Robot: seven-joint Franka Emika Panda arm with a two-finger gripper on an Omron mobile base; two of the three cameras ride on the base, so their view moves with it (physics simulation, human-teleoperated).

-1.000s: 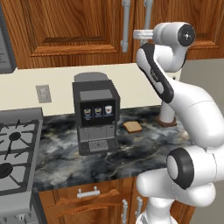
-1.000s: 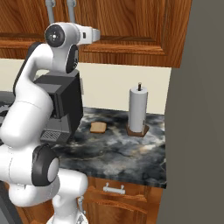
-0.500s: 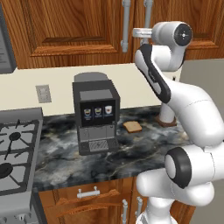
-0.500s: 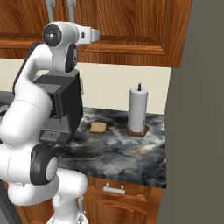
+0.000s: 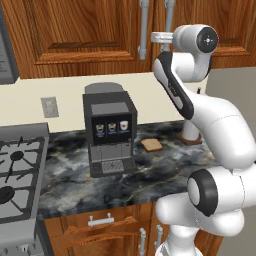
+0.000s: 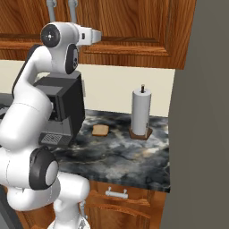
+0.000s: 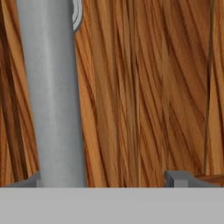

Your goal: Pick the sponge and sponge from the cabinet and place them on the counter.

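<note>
Hand view: the gripper [image 7: 105, 177] is spread wide and grasps nothing, one fingertip [image 7: 30, 180] just beside a silver bar handle [image 7: 52, 92] on the closed cabinet [image 7: 148, 87]. Below lies the counter [image 5: 165, 165] with a bread slice [image 5: 151, 144].

Glossy white rounded arm links, dark grey joint discs, black elbow band, small grey fingertips [image 7: 177, 178].

A home kitchen: wooden cabinet [image 5: 90, 35], stone counter [image 5: 165, 165], stove [image 5: 17, 175], coffee machine [image 5: 109, 130].
</note>
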